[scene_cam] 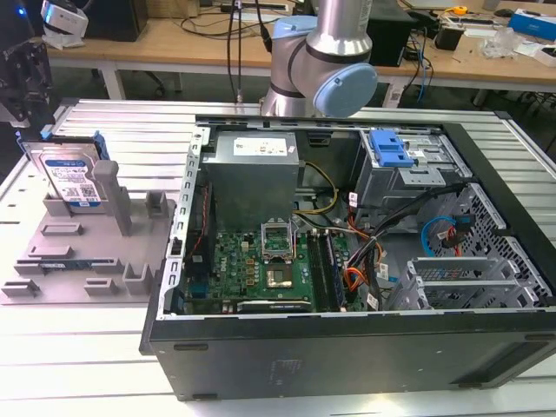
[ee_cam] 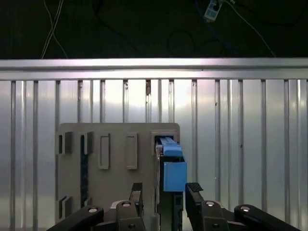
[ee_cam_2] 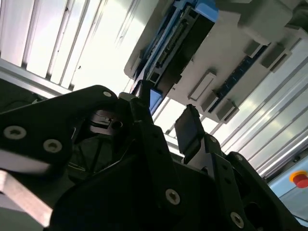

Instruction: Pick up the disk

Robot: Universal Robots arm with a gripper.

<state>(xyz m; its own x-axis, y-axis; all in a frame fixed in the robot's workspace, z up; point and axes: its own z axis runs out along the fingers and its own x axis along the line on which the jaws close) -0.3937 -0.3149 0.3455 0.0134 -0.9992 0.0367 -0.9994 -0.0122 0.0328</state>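
We see disk [scene_cam: 74, 178] upright on edge in fixture [scene_cam: 87, 261], exterior view's left, well apart from open case [scene_cam: 347, 365]. Gripper [scene_cam: 17, 87] hangs just above disk. First wrist view adds detail: fingers [ee_cam: 195, 190] spread wide, blue rail [ee_cam: 174, 168] lined up between them, nothing held. Second wrist view shows disk's connector edge.

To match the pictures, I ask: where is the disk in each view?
Exterior view: disk upright in the grey fixture, at the exterior view's left.
First wrist view: disk edge-on at the fixture's side, ahead of the gripper.
Second wrist view: disk in the fixture, beyond the gripper.
Shared landmark: the fixture.
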